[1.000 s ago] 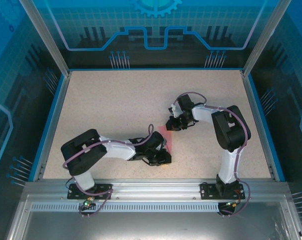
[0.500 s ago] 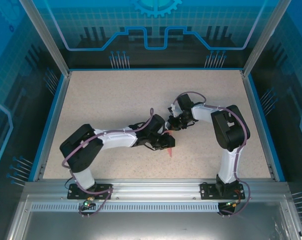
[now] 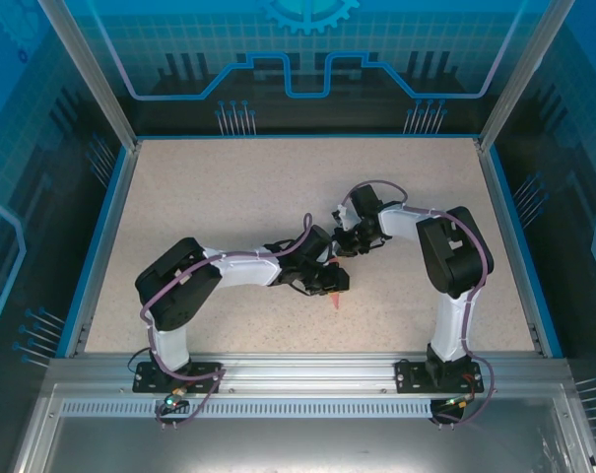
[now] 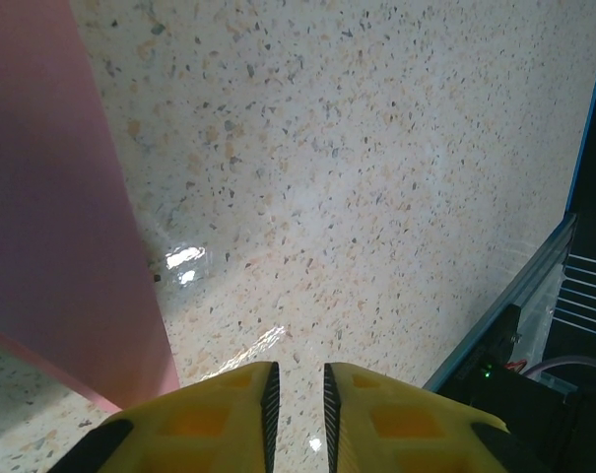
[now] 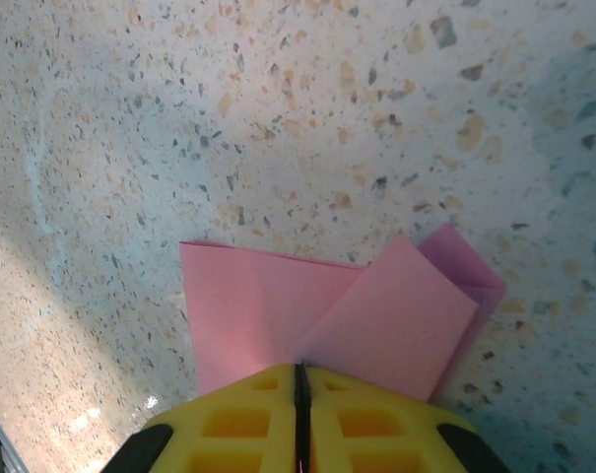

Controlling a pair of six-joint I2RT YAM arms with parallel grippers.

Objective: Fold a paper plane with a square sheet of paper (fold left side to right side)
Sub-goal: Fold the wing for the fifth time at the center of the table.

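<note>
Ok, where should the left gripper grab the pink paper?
Likely the pink paper at its free near tip, coming from the near side: the right gripper pinches the far end, and that narrow tip pokes out clear beside the left gripper.

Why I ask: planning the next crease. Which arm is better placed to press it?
Left, probably: the left tool is empty, slightly open, close beside the pink paper. The right tool is shut at the paper's edge, seemingly pinning it.

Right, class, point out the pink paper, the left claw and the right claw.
pink paper (image 5: 263, 296): right wrist view, its flat left part.
left claw (image 4: 298, 379): left wrist view, gap between yellow fingertips.
right claw (image 5: 300, 372): right wrist view, seam between closed fingertips.
</note>
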